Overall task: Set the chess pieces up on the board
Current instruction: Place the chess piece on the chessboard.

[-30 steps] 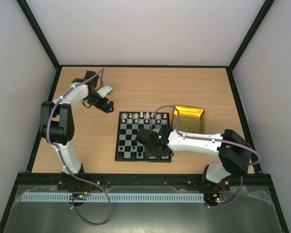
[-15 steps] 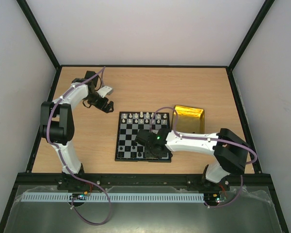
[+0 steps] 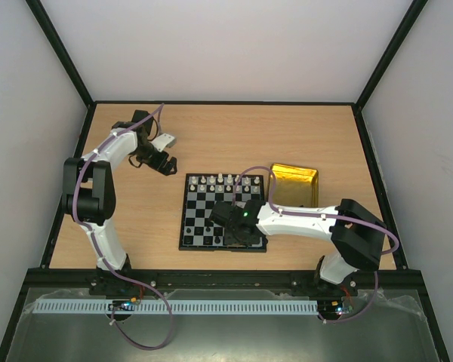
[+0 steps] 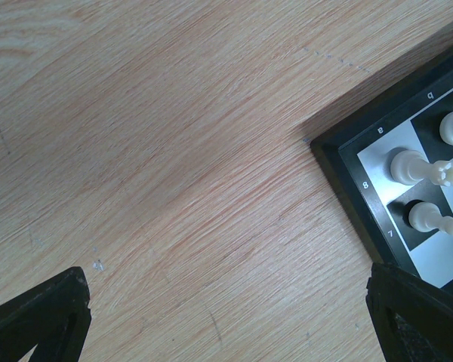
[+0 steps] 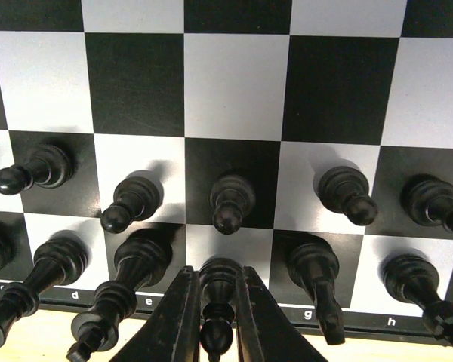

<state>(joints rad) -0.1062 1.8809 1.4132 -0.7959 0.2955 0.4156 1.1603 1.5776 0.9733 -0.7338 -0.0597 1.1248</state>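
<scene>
The board (image 3: 204,215) lies mid-table, with white chess pieces (image 3: 219,181) along its far rows. Black chess pieces (image 5: 230,202) fill its two near rows in the right wrist view. My right gripper (image 5: 215,317) is low over the near edge of the board (image 5: 234,83), its fingers (image 5: 177,313) pressed against both sides of a black bishop (image 5: 217,290) that stands on the back-row square between e and g. My left gripper (image 4: 226,324) hangs open over bare wood left of the board's far corner (image 4: 362,188), where several white pieces (image 4: 408,166) show.
A shiny gold tray (image 3: 294,185) sits just right of the board's far corner. Black-framed walls close in the wooden table (image 3: 211,136) on three sides. The left gripper (image 3: 162,162) is at the back left, beyond the board's far left corner.
The right arm's elbow has drifted slightly left while its gripper stays over the board's near edge. The left arm has not moved.
</scene>
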